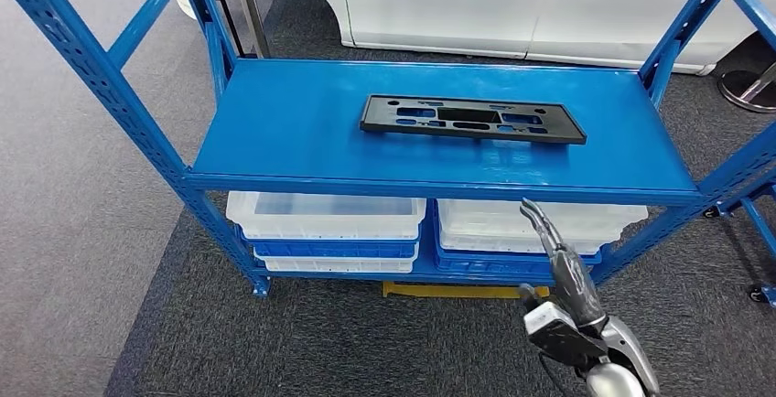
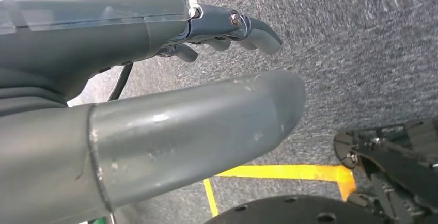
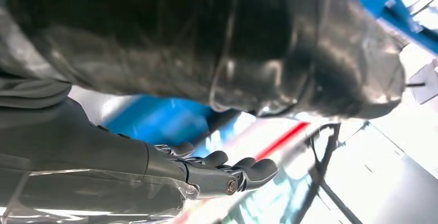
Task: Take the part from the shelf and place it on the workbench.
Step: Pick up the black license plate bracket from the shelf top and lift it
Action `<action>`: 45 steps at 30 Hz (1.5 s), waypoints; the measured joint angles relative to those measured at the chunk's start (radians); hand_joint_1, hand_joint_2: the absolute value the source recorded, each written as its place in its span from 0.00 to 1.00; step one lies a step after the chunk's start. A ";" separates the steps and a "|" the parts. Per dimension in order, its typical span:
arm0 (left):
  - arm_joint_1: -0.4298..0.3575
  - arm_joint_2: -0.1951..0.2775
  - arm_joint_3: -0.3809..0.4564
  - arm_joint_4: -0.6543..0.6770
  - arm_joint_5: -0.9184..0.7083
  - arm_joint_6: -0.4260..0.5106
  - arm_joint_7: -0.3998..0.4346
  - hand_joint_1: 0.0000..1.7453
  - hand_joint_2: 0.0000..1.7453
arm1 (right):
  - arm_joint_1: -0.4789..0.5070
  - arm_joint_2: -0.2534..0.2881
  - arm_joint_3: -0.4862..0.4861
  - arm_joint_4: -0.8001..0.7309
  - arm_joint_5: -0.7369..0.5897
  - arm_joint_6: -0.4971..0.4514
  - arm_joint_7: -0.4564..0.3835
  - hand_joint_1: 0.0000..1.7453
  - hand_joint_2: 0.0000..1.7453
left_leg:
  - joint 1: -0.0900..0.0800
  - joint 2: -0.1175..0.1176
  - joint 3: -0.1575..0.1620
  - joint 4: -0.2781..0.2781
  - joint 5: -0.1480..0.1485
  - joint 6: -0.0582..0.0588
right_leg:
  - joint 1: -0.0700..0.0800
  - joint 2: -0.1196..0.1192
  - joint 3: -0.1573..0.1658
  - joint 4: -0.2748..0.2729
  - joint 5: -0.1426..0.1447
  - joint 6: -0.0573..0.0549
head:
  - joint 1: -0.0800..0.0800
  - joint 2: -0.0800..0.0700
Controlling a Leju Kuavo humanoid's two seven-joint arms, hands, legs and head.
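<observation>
1. Part: black flat rectangular plate with cutouts (image 1: 472, 119), lying flat on the top deck of the blue steel shelf (image 1: 302, 141), a bit right of the deck's middle and about midway between the front and back edges. Nothing is touching it.
2. Right hand (image 1: 560, 273): raised in front of the shelf's front edge, right of centre, fingers pointing up toward the deck. It sits below and in front of the part, well apart from it.
3. Right hand fingers (image 3: 248, 170): extended and spread from the thumb (image 3: 289, 53) in the right wrist view, nothing held between them. Released.
4. Left hand (image 2: 155, 95): seen in the left wrist view over grey carpet (image 2: 361, 38), with a yellow floor line (image 2: 289, 172) beneath it. Thumb straight, fingers (image 2: 253, 30) slightly curled but apart from the thumb, nothing in the grasp. Released.
5. Lower shelf level: white plastic bins stacked on blue bins, one stack on the left (image 1: 325, 216) and one on the right (image 1: 512, 223).
6. Background: white vehicle body (image 1: 512, 4) behind the shelf; second blue rack's leg (image 1: 755, 223) at the right edge.
</observation>
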 joint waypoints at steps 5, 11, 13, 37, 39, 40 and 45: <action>-0.004 0.001 0.000 0.000 -0.024 -0.009 0.010 0.00 0.00 | -0.133 -0.027 0.120 0.019 0.143 -0.045 0.084 0.00 0.00 | 0.000 0.000 0.000 0.000 0.000 0.000 | 0.000 0.000 0.000 0.000 0.000 0.000 | 0.000 0.000; -0.006 0.002 0.000 0.000 -0.037 -0.017 0.015 0.00 0.00 | -0.270 -0.040 0.251 0.066 0.256 -0.063 0.155 0.00 0.00 | 0.000 0.000 0.000 0.000 0.000 0.000 | 0.000 -0.001 0.000 0.000 0.000 0.000 | 0.000 0.000; -0.007 0.002 0.000 0.000 -0.037 -0.017 0.015 0.00 0.00 | -0.298 -0.040 0.283 0.079 0.263 -0.065 0.161 0.00 0.00 | 0.000 0.000 0.000 0.000 0.000 0.000 | 0.000 -0.001 0.000 0.000 0.000 0.000 | 0.000 0.000; -0.007 0.007 0.002 0.000 -0.033 -0.019 0.019 0.00 0.00 | -0.331 -0.049 0.361 0.138 0.259 -0.092 0.180 0.00 0.00 | -0.005 -0.002 -0.005 0.008 -0.004 0.008 | -0.005 -0.003 0.000 -0.004 0.001 0.007 | 0.000 0.000; -0.007 0.008 0.002 0.000 -0.033 -0.023 0.017 0.00 0.00 | -0.331 -0.049 0.361 0.140 0.258 -0.094 0.181 0.00 0.00 | -0.002 -0.003 -0.002 0.000 -0.002 0.016 | -0.004 -0.004 0.001 -0.008 0.001 0.013 | 0.000 0.000; -0.007 0.009 0.002 0.000 -0.033 -0.024 0.016 0.00 0.00 | -0.331 -0.050 0.361 0.141 0.258 -0.097 0.181 0.00 0.00 | 0.001 -0.004 0.003 -0.010 0.001 0.022 | -0.004 -0.001 0.001 -0.004 -0.002 0.017 | 0.000 0.000; -0.007 0.010 0.002 0.000 -0.037 -0.033 0.008 0.00 0.00 | -0.322 -0.059 0.362 0.145 0.255 -0.105 0.182 0.00 0.00 | 0.007 -0.008 0.028 -0.031 -0.001 0.039 | -0.005 0.015 -0.156 0.255 -0.089 0.025 | 0.001 0.000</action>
